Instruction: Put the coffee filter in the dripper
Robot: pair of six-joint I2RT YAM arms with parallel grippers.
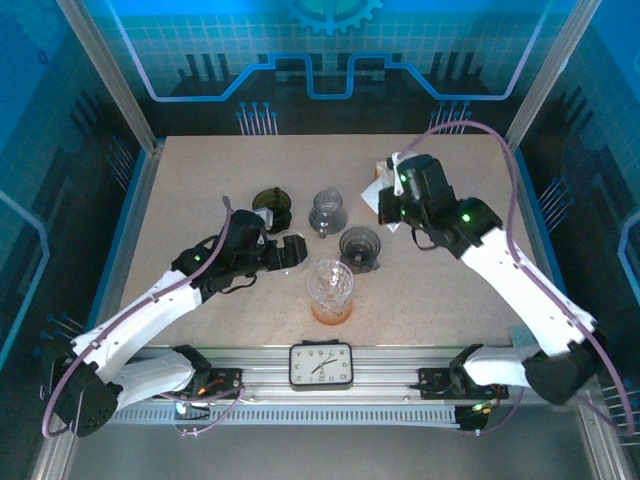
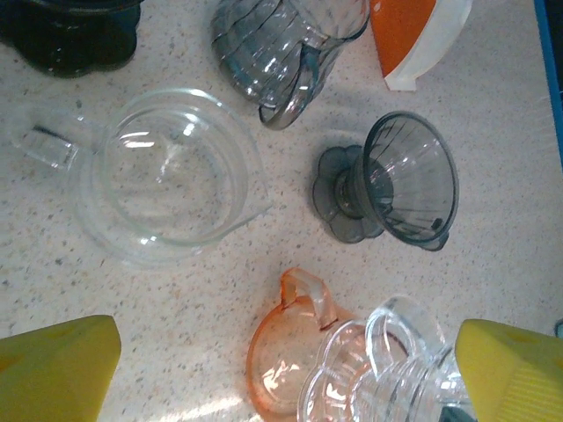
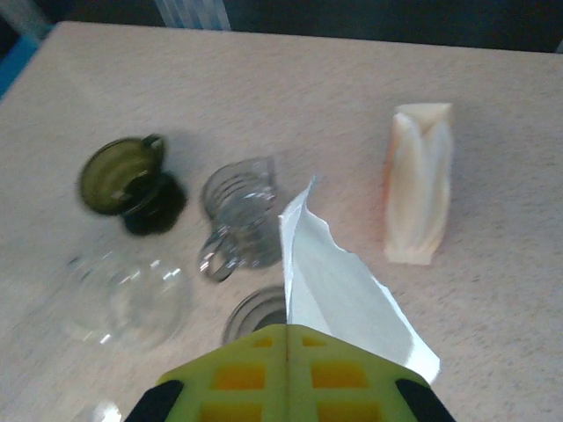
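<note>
Right gripper [image 3: 288,338] pinches the coffee filter [image 3: 339,290] aloft, ready for carrying.
Left gripper [image 2: 281,369] gapes empty by the grey dripper [image 2: 409,176], probably waiting.

Grey dripper [image 3: 253,315] half hidden behind filter [image 3: 343,294]; dark dripper [image 2: 70,40] cropped at top in left wrist view.

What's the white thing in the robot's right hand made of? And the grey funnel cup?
The white filter pinched in the right hand looks like thin, matte paper: its edge is wavy and it bends softly. The grey funnel cup looks like shiny see-through plastic or glass; the table shows through its ribbed wall, but which one I can't tell.
</note>
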